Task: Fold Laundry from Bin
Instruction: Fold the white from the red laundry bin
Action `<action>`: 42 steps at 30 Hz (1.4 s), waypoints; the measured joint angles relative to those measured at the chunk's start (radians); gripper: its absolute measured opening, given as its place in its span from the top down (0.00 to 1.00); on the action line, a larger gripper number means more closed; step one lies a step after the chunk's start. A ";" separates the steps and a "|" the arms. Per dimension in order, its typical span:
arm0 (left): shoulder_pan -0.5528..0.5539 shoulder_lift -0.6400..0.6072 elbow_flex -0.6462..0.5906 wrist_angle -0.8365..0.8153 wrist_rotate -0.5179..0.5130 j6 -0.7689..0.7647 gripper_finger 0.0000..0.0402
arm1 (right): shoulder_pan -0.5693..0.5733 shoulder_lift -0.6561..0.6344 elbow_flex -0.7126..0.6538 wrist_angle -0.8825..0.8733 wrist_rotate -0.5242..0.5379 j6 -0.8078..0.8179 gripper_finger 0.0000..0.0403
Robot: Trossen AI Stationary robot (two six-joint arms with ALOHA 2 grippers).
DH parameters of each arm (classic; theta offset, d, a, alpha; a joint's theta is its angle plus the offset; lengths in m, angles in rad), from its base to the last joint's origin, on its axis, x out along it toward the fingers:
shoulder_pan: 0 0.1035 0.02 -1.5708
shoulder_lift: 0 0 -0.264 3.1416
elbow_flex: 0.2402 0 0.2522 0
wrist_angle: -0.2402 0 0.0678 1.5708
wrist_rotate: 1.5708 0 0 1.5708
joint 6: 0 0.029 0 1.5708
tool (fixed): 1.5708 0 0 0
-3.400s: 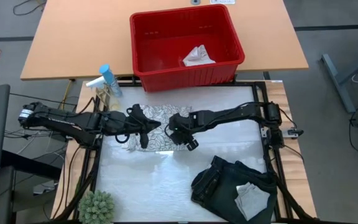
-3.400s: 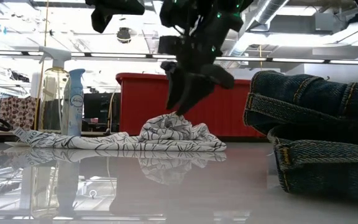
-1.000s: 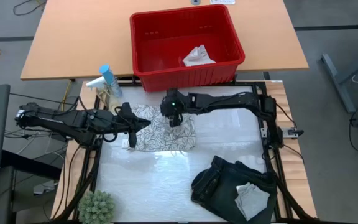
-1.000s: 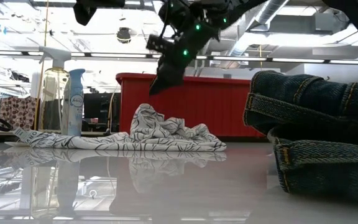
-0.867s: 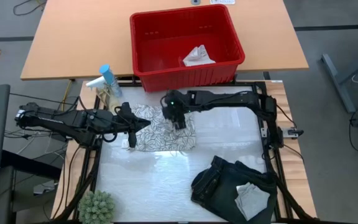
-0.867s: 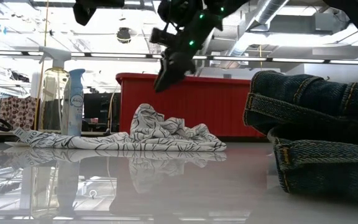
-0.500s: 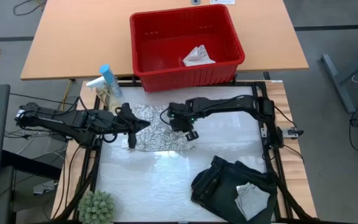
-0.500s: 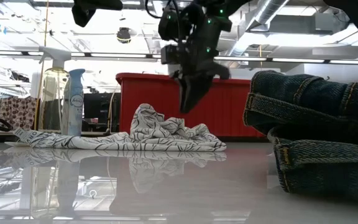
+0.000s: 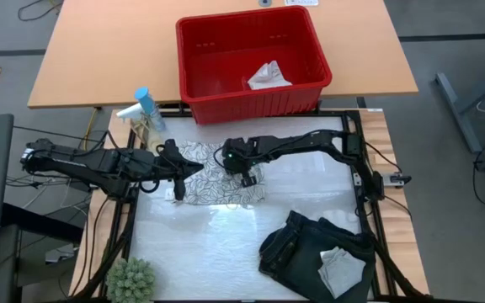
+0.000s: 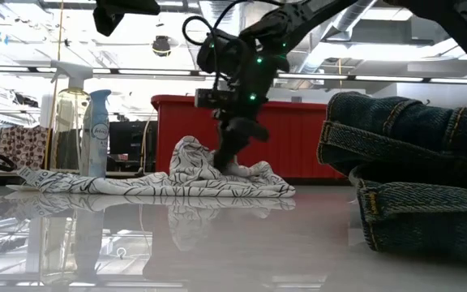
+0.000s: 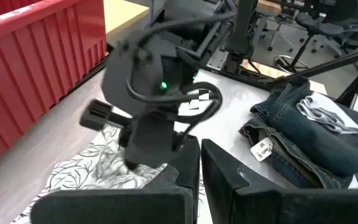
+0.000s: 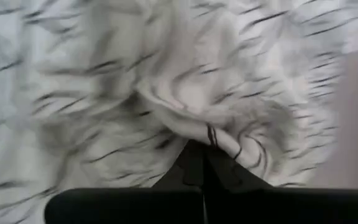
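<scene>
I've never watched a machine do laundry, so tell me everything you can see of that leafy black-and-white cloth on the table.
The leaf-patterned cloth is thin, soft white fabric printed with dark leaf outlines. It lies rumpled on the glossy table, just in front of the red bin, mostly flat with a bunched ridge in the middle. The right gripper is shut on a fold of that ridge; the left gripper is shut at its edge.

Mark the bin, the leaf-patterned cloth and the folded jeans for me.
bin [image 9: 194, 99], high view, front rim.
leaf-patterned cloth [image 9: 213, 187], high view, flat middle.
folded jeans [image 9: 297, 252], high view, dark denim beside the whitish cloth on top.
</scene>
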 joint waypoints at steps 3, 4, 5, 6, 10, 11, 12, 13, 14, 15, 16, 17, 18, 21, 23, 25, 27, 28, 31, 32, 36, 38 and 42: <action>0.000 0.000 0.000 0.003 0.000 0.000 0.98 | -0.012 -0.005 0.039 0.028 0.019 -0.017 0.95; 0.000 0.000 0.000 0.003 -0.001 0.000 0.98 | -0.017 -0.007 0.049 0.048 0.019 -0.019 0.95; 0.000 0.000 0.000 0.005 -0.004 0.000 0.98 | -0.023 -0.008 0.055 0.064 0.019 -0.019 0.95; 0.000 0.000 0.000 0.006 -0.013 -0.001 0.98 | -0.029 -0.008 0.056 0.098 0.019 -0.010 0.95; 0.000 0.002 0.000 0.005 -0.031 -0.002 0.98 | -0.059 -0.006 0.056 0.253 0.018 0.086 0.94; 0.000 0.002 0.000 0.006 -0.031 -0.002 0.98 | -0.065 -0.007 0.058 0.272 0.018 0.121 0.94; 0.000 0.002 0.000 0.005 -0.032 -0.002 0.98 | -0.069 -0.010 0.067 0.259 0.017 0.148 0.93; 0.000 0.002 0.000 0.005 -0.032 -0.002 0.98 | -0.075 -0.020 0.074 0.226 0.014 0.170 0.93; 0.000 0.002 0.000 0.004 -0.031 -0.002 0.98 | -0.081 -0.026 0.085 0.175 0.001 0.180 0.93; 0.000 0.002 0.000 0.004 -0.030 -0.004 0.98 | -0.083 -0.030 0.103 0.130 -0.026 0.183 0.94; 0.000 0.002 0.000 0.004 -0.024 -0.006 0.98 | -0.083 -0.041 0.121 0.072 -0.058 0.192 0.95; 0.000 0.002 0.000 0.002 -0.024 -0.007 0.98 | -0.082 -0.055 0.132 0.001 -0.101 0.208 0.96; 0.000 0.001 0.000 0.001 -0.024 -0.007 0.98 | -0.078 -0.063 0.138 -0.059 -0.153 0.228 0.96; 0.000 0.001 0.000 -0.003 -0.024 -0.005 0.98 | -0.060 -0.066 0.142 -0.150 -0.288 0.285 0.96; 0.000 0.002 0.000 -0.004 -0.025 -0.004 0.98 | -0.037 -0.057 0.124 -0.207 -0.301 0.288 0.96; 0.000 0.001 0.000 -0.012 -0.025 -0.004 0.98 | -0.012 -0.045 0.097 -0.178 -0.296 0.280 0.96; 0.000 0.002 0.000 -0.016 -0.025 -0.003 0.98 | 0.009 -0.044 0.070 -0.181 -0.280 0.283 0.96; 0.000 0.002 0.000 -0.016 -0.025 -0.003 0.98 | 0.018 -0.044 0.051 -0.165 -0.263 0.282 0.96; 0.000 0.002 0.000 -0.018 -0.025 -0.003 0.98 | 0.038 -0.044 -0.011 -0.089 -0.162 0.260 0.96; 0.000 0.002 0.000 -0.017 -0.026 -0.003 0.98 | 0.038 -0.043 -0.024 -0.087 -0.132 0.251 0.96; 0.000 0.002 0.000 -0.017 -0.037 0.001 0.98 | 0.009 -0.044 -0.065 -0.031 -0.079 0.209 0.96; 0.000 0.002 0.000 -0.017 -0.048 -0.005 0.98 | -0.011 -0.043 -0.077 -0.019 -0.048 0.201 0.96; 0.000 0.002 0.000 -0.017 -0.051 -0.008 0.98 | -0.057 -0.044 -0.075 0.040 -0.001 0.198 0.96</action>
